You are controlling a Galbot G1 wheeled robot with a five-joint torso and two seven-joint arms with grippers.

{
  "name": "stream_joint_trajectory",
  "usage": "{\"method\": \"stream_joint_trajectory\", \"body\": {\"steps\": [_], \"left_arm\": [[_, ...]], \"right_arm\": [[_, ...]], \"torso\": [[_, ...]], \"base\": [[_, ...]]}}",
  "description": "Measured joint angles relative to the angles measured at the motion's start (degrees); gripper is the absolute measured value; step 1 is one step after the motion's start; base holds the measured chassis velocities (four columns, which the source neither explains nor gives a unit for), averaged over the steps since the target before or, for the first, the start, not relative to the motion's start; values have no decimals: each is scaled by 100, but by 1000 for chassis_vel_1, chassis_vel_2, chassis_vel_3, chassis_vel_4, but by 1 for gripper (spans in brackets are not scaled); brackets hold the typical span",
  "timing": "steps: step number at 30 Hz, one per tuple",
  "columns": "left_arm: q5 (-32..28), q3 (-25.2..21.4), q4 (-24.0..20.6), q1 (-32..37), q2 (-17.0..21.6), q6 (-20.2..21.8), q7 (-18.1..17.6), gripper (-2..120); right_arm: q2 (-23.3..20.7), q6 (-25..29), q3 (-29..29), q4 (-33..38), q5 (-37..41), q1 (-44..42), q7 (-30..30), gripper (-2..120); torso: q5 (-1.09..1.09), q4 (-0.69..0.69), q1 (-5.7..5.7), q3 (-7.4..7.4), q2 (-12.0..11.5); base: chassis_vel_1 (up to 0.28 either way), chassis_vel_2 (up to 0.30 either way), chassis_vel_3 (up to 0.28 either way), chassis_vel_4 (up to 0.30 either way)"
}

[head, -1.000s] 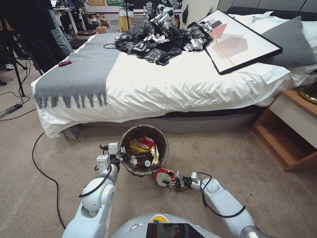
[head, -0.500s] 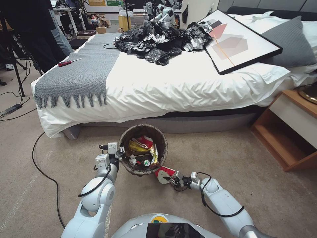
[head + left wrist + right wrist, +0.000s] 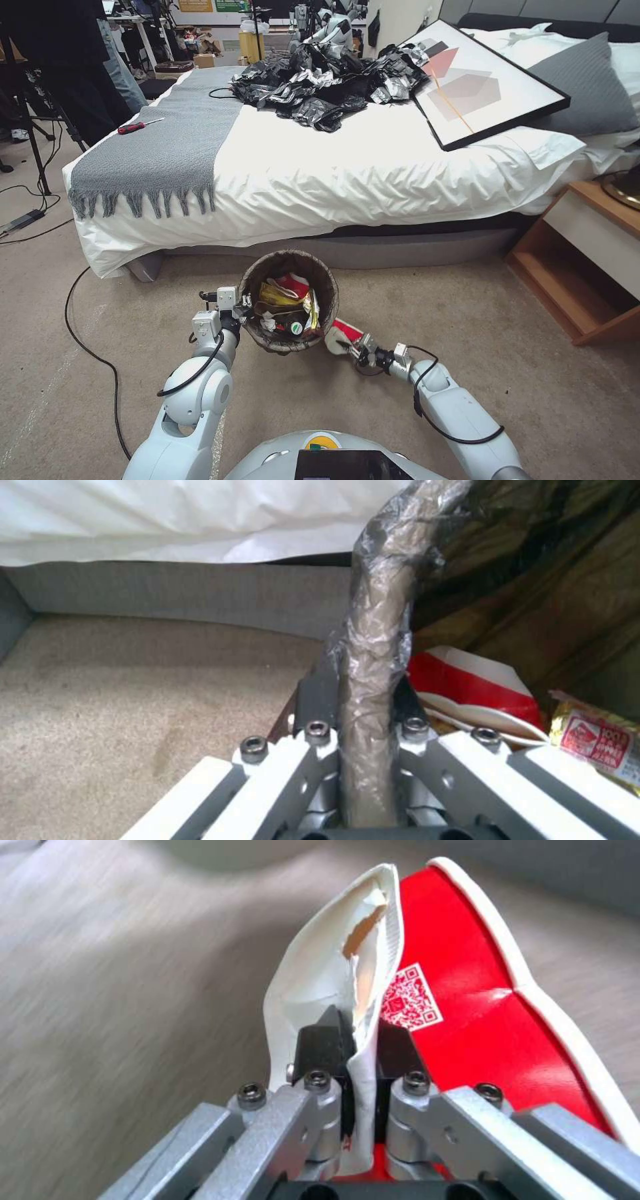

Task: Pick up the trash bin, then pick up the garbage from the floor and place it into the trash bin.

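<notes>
Since a second ago we see the right end effector [image 3: 348, 343] carry its crushed red-and-white paper cup [image 3: 341, 333] up from the carpet toward the trash bin [image 3: 289, 311], so that the cup now sits at the bin's 4 o'clock side, just beside the rim, where earlier it lay loose on the carpet, nearer 5 o'clock; the bin itself and the left arm keep their places. In the right wrist view the fingers [image 3: 325, 1040] are closed tight on the cup's flattened white wall [image 3: 331, 975], the red side with its printed code spreading to one side. The left end effector [image 3: 241, 311] stays clamped on the bin at its 9 o'clock edge; the left wrist view shows both pads [image 3: 313, 700] pressed against the bag-wrapped rim [image 3: 380, 630]. The floor is beige carpet [image 3: 467, 333] with a black cable [image 3: 93, 340] looping at 8 o'clock. At 12 o'clock stands a bed [image 3: 347, 167] with a grey throw, a red-handled screwdriver [image 3: 137, 125], a heap of black bags [image 3: 320, 83] and a framed picture [image 3: 480, 80]; a wooden nightstand [image 3: 587, 260] sits at 3 o'clock. Inside the bin we see yellow wrappers [image 3: 280, 295], another red-and-white cup [image 3: 477, 680], and a bottle's green cap [image 3: 297, 328].
</notes>
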Motion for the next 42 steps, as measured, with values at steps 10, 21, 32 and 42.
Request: {"method": "stream_joint_trajectory", "body": {"steps": [10,21,32,42], "left_arm": [[-4,26,22,-18,1,0,1,2],[13,94,-19,93,0,3,2,2],[54,183,10,108,-10,5,5,2],[72,207,11,103,-31,6,10,2]], "right_arm": [[-44,221,435,612,753,-299,632,3],[-401,333,1143,3648,2458,-674,956,3],[-962,-76,-441,5523,1973,-878,1615,3],[-1015,-25,-1127,4989,1536,-829,1678,3]], "torso": [[0,0,0,0,0],[0,-2,0,0,0],[-1,1,0,0,0],[0,0,0,0,0]], "base": [[0,0,0,0],[0,0,0,0],[0,0,0,0],[0,0,0,0]]}}
